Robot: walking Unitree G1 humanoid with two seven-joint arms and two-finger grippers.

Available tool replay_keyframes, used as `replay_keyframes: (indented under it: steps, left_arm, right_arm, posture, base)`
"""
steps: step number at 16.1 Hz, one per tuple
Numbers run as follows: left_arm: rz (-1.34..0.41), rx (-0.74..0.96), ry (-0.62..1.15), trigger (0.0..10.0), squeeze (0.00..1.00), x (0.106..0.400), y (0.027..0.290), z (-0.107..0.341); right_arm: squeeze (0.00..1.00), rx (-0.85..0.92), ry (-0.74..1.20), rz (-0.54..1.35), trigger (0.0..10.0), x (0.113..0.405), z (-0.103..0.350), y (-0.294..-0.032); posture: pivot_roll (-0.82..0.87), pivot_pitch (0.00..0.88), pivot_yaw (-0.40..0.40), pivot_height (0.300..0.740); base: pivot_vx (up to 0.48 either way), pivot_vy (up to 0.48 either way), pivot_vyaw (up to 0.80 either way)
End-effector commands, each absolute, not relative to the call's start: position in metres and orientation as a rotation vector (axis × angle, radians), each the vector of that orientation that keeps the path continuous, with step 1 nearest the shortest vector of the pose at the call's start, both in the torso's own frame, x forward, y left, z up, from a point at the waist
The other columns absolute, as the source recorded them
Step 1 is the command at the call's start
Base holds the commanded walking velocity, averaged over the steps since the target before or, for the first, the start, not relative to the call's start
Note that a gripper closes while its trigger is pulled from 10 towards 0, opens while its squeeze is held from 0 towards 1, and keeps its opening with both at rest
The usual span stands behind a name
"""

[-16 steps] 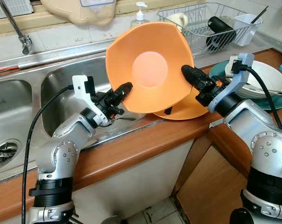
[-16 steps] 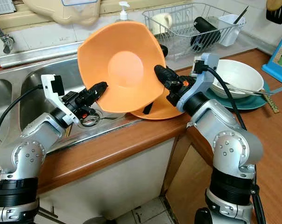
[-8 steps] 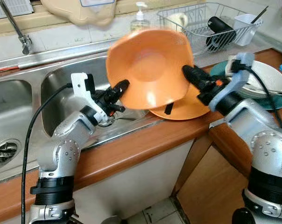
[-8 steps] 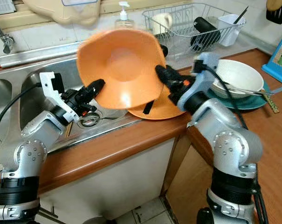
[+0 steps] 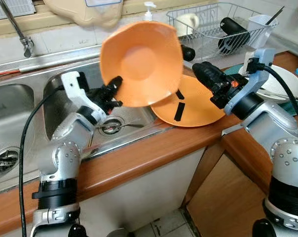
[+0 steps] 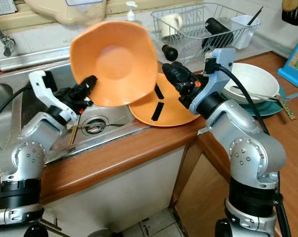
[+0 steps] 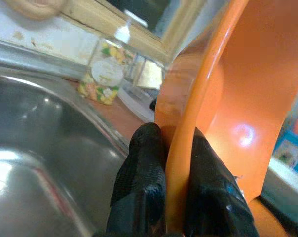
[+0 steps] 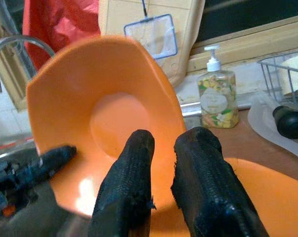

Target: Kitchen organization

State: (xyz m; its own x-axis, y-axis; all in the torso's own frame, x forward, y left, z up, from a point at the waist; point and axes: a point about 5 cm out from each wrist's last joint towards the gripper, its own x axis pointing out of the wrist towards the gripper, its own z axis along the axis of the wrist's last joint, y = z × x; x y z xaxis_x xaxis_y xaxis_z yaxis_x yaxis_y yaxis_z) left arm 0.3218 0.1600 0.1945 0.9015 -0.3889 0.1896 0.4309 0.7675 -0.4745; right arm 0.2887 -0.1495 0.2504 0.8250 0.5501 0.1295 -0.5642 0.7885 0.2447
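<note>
Left gripper (image 5: 114, 87) is pinched tight on the rim of the orange bowl (image 5: 139, 61), tilted up over the sink (image 5: 55, 89) at upper centre. Right gripper (image 5: 201, 73) holds nothing, fingers nearly together, just right of the bowl, above the orange plate (image 5: 198, 106) at the counter edge. Soap bottle (image 8: 217, 98) label isn't readable.

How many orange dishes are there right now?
2: an orange plastic bowl held up over the sink by the left hand, and a flat orange plate on the counter.
</note>
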Motion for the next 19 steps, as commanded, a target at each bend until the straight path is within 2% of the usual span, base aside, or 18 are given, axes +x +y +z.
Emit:
replay_keyframes:
  steps: [1,2,3,4,8,14,16,17,19]
  left_arm:
    - [-0.423,-0.549,-0.161,0.0,0.00,0.324,0.166,0.210]
    - [-0.324,-0.519,-0.174,0.0,0.00,0.330,0.178,0.213]
    - [-0.300,-0.508,-0.175,0.0,0.00,0.331,0.181,0.213]
    - [-0.220,-0.419,-0.163,0.0,0.00,0.335,0.193,0.211]
    - [-0.089,-0.172,0.005,0.0,0.00,0.347,0.210,0.186]
    - [-0.061,-0.209,0.273,0.0,0.00,0.355,0.201,0.140]
    - [-0.068,-0.200,0.303,3.3,0.00,0.356,0.198,0.135]
    - [-0.084,-0.207,0.328,10.0,0.00,0.356,0.195,0.133]
    - [-0.138,-0.209,0.378,10.0,0.00,0.354,0.188,0.128]
  right_arm:
    - [0.00,0.260,-0.056,0.629,10.0,0.284,0.252,-0.147]
    - [0.00,0.205,-0.045,0.654,10.0,0.281,0.252,-0.144]
    - [0.00,0.191,-0.042,0.659,10.0,0.280,0.251,-0.144]
    - [0.00,0.135,-0.024,0.674,10.0,0.277,0.249,-0.141]
    - [0.00,-0.072,0.059,0.771,10.0,0.265,0.232,-0.129]
    - [0.00,-0.164,0.177,0.863,10.0,0.256,0.215,-0.124]
    - [0.00,-0.176,0.185,0.874,10.0,0.254,0.213,-0.123]
    - [0.00,-0.181,0.192,0.879,10.0,0.254,0.212,-0.123]
    - [0.00,-0.184,0.201,0.887,10.0,0.254,0.211,-0.123]
  posture:
    - [-0.18,0.000,0.081,0.740]
    - [-0.18,0.000,0.081,0.740]
    - [-0.18,0.000,0.081,0.740]
    - [-0.18,0.000,0.078,0.740]
    - [-0.19,0.000,0.082,0.740]
    - [-0.20,0.000,0.089,0.740]
    - [-0.20,0.000,0.088,0.740]
    - [-0.20,0.000,0.087,0.740]
    - [-0.20,0.000,0.086,0.740]
  base:
    - [0.000,0.000,0.00]
    - [0.000,0.000,0.00]
    - [0.000,0.000,0.00]
    - [0.000,0.000,0.00]
    - [0.000,0.000,0.00]
    - [0.000,0.000,0.00]
    - [0.000,0.000,0.00]
    - [0.000,0.000,0.00]
    - [0.000,0.000,0.00]
